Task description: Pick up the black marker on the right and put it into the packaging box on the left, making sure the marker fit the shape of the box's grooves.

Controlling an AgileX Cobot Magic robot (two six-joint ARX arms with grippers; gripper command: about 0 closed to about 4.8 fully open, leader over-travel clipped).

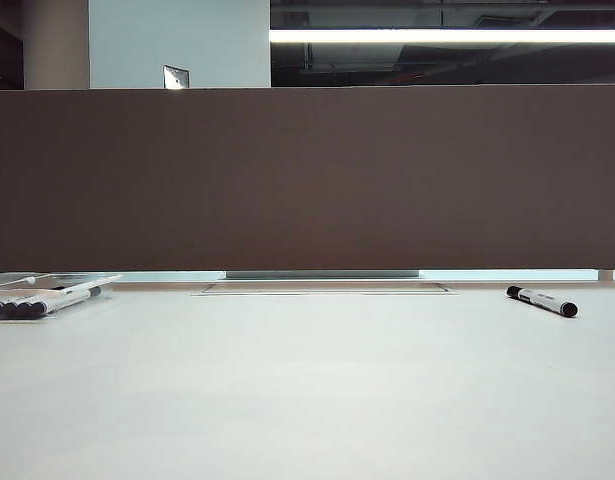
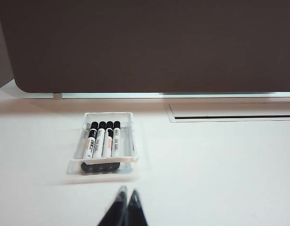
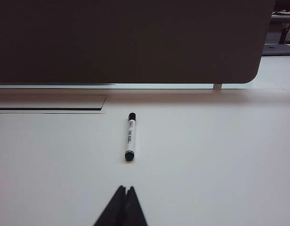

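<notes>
**A:** Marker first: where does the black marker [image 3: 130,136] sit?

**B:** Flat on the white counter [image 3: 220,155], alone, straight ahead of the right end effector [image 3: 125,189] and apart from it. One capped end faces the tips, and the barrel runs away from them toward the dark partition [image 3: 126,42].

**A:** That end effector's state?

**B:** Its two fingers are pressed together, with nothing between them.

**A:** And the packaging box [image 2: 130,136]?

**B:** Ahead of the left end effector [image 2: 125,191], slightly off to one side, not touching it. Four markers [image 2: 103,141] lie side by side in its grooves; a free groove seems to remain beside them, though the clear plastic makes that hard to read.

**A:** Left end effector?

**B:** Closed as well, tips meeting, empty.

**A:** Anything farther out?

**B:** A recessed slot [image 2: 232,113] in the counter, beyond both, just before the partition. From the exterior view, the box [image 1: 47,285] and marker [image 1: 542,301] lie well apart.
</notes>
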